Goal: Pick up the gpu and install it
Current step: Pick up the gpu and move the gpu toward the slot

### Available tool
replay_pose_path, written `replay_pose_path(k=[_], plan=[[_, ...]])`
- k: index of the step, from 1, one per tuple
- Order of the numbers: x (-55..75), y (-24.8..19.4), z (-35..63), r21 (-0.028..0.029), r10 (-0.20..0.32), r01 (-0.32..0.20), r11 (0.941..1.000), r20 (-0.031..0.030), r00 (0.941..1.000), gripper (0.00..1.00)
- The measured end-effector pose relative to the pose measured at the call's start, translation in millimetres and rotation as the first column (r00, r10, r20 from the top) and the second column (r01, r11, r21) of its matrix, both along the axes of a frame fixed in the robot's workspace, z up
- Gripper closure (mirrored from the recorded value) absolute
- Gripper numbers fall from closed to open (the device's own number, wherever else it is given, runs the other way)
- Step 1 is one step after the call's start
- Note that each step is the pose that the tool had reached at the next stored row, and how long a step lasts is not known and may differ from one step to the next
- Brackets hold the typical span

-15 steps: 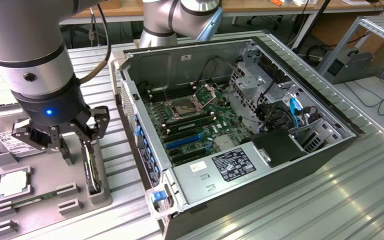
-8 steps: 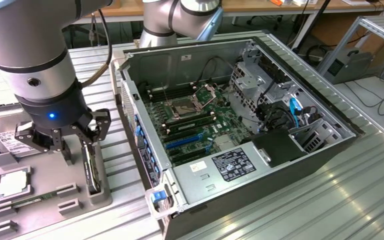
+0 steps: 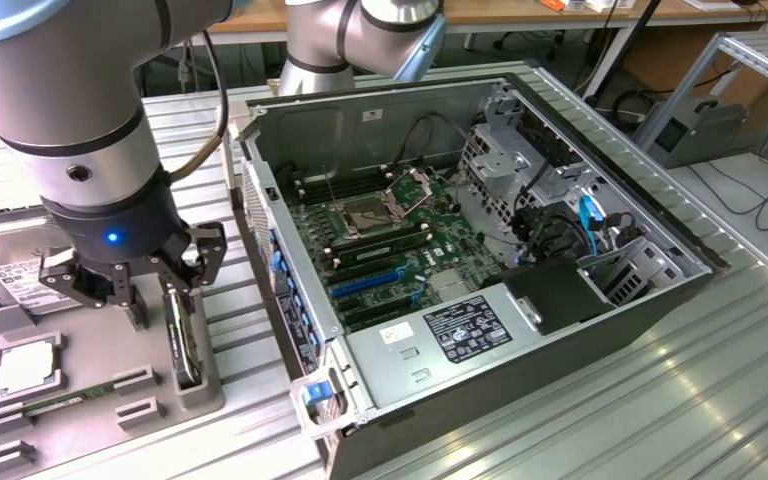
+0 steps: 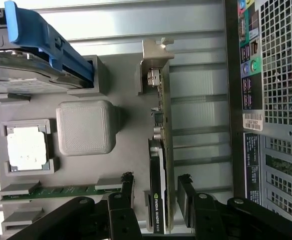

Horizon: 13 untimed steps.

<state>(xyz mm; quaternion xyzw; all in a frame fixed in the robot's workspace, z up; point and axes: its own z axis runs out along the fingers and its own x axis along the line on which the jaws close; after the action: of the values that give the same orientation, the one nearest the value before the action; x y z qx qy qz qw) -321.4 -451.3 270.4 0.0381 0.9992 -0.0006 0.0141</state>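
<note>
The gpu (image 4: 161, 150) is a thin black card standing on edge in a slot of the grey holder tray (image 4: 126, 110), with its silver end bracket (image 4: 154, 56) at the far end from my gripper. In the exterior view the gpu (image 3: 187, 345) stands at the tray's edge nearest the computer case. My gripper (image 4: 156, 179) is open. Its black fingers (image 4: 126, 192) straddle the card's fan end with a gap on each side. From outside, my gripper (image 3: 155, 305) hangs low over the tray (image 3: 91, 345), right at the card.
The tray also holds a silver hard drive (image 3: 17, 275) with a blue rail (image 4: 46, 37), a square processor (image 3: 24, 365) and a green memory stick (image 3: 71, 400). The open computer case (image 3: 651, 300) lies at the exterior view's right, its motherboard showing blue slots (image 3: 364, 285).
</note>
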Motion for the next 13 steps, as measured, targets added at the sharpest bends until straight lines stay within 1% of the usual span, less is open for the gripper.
replay_pose_path(k=[3, 7, 10, 13], plan=[[0.5, 0.0, -3.9, 0.0, 0.0, 0.0, 1.0, 0.0, 1.0, 0.52], [0.8, -0.2, -11.8, -0.0001, 0.0, 0.0, 1.0, 0.0, 1.0, 0.52], [0.8, -0.2, -20.8, 0.0, 0.0, 0.0, 1.0, 0.0, 1.0, 0.52], [0.9, -0.2, -25.3, -0.0001, 0.0, 0.0, 1.0, 0.0, 1.0, 0.52]])
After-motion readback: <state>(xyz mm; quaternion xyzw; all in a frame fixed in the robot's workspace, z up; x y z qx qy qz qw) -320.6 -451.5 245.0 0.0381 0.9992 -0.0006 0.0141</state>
